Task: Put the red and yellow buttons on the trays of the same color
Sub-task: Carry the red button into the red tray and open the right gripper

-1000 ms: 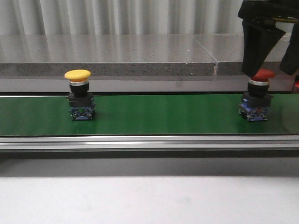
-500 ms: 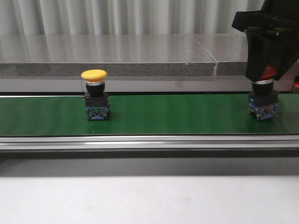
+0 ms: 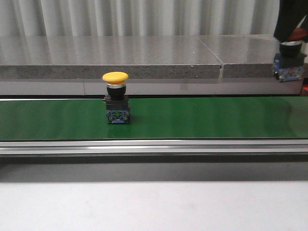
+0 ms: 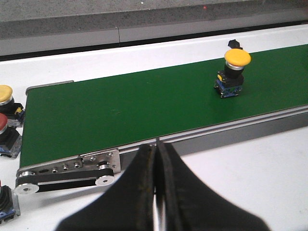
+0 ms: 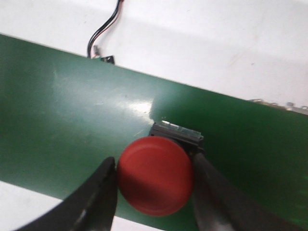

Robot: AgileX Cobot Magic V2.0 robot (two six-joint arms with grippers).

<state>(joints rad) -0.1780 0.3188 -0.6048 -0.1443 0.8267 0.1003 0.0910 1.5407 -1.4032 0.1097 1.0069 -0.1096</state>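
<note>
A green conveyor belt (image 3: 192, 118) runs before a grey speckled stone ledge (image 3: 120, 55) and pale curtain. The yellow mushroom-cap button (image 3: 116, 97) has travelled rightward along it. The right gripper (image 5: 151, 180), pinching the red mushroom-cap button (image 5: 155, 174), has lifted it clear of the belt. The left gripper (image 4: 157, 159) is pressed together.

Yellow button (image 3: 115, 77) cap, black-and-blue base; red button (image 5: 155, 174) between black fingers (image 5: 96, 197); plain green belt (image 3: 192, 118).
</note>
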